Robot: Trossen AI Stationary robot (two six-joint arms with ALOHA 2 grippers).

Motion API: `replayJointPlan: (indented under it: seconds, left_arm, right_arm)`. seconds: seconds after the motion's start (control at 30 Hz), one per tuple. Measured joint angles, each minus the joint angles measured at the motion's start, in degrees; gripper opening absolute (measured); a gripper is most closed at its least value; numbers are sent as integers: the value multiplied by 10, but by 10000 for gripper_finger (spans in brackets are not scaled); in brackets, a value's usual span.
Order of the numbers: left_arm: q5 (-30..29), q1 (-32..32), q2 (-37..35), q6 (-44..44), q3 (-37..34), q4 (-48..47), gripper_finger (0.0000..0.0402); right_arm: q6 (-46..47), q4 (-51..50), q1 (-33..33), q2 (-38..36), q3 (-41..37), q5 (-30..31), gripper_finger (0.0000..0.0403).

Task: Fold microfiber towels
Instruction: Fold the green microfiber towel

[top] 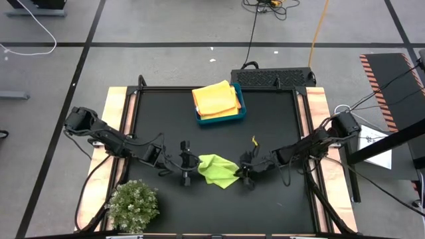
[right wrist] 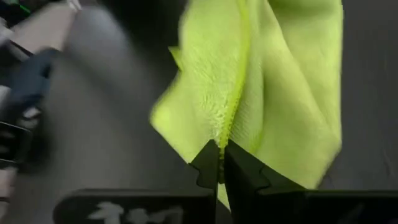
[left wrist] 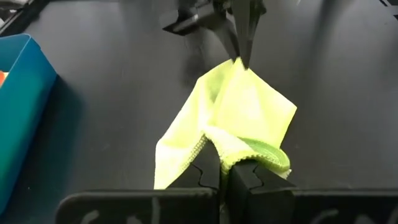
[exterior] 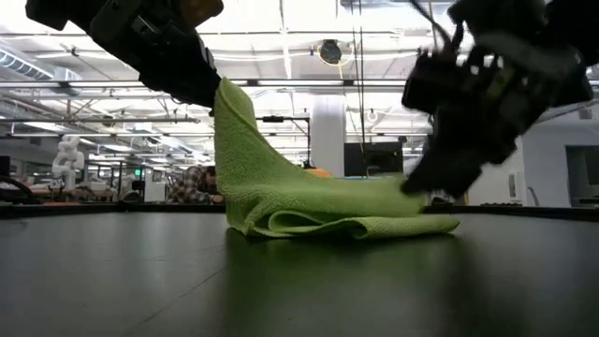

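Observation:
A lime green microfiber towel lies crumpled at the middle of the black table, between my two grippers. My left gripper is shut on its left end, which is raised off the table in the low view. My right gripper is shut on its right end, low over the table. The towel's folded underside rests on the table. Yellow and orange towels lie stacked in the blue bin at the far middle. My left gripper pinches a bunched, folded edge of the towel between its two fingers, slanting down from the table's left. That end is lifted, and the cloth slopes down from it to the table. My right gripper pinches the towel's hemmed edge between its two fingers, slanting down from the table's right. That end sits low, just above the table, with the cloth slack.
A small green bushy plant stands at the near left corner. The blue bin sits against the far edge. Wooden strips border the black table on both sides. Bare black surface lies in front of and behind the towel.

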Motion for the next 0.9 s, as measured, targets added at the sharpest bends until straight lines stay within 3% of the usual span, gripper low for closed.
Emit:
replayJointPlan:
  seconds: [0.33,0.6,0.77,0.9]
  left_arm:
    - [-1,-4,-74,34,41,-56,2]
    - [-40,-45,-123,49,181,-260,3]
    - [-41,-76,-123,7,256,-375,2]
    - [-40,-94,-123,-39,286,-433,5]
  right_arm:
    - [-62,-12,9,-197,0,19,2]
    - [-107,-37,59,-367,8,53,1]
    - [-118,-174,102,-405,65,123,1]
    - [-127,-255,120,-394,124,138,1]
